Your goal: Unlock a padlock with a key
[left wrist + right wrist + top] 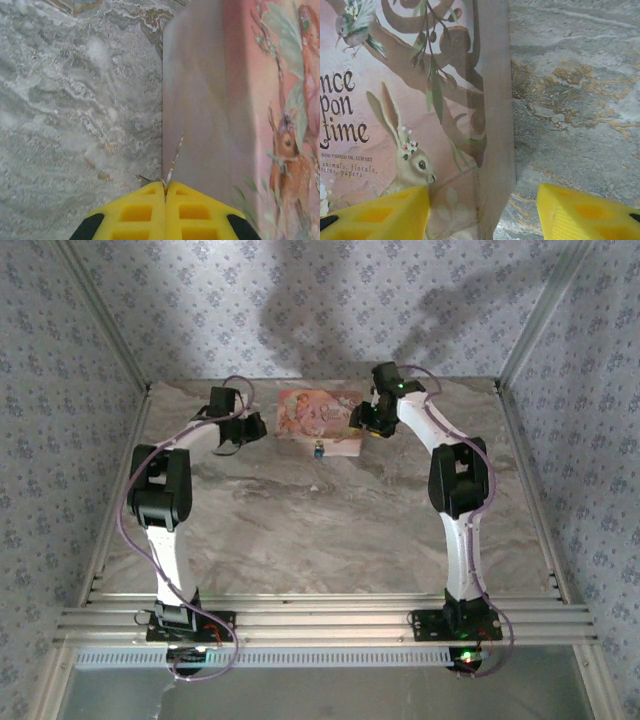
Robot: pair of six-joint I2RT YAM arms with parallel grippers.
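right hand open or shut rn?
Open. On the right hand, the yellow fingers stand well apart, with the pink box edge between them.

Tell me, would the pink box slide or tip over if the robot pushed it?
It would probably slide: the pink box lies flat on the smooth marbled table. Tipping seems unlikely, since it is much wider than tall. Its printed sides look like cardboard, so it is likely light.

Marbled table: pink box, padlock
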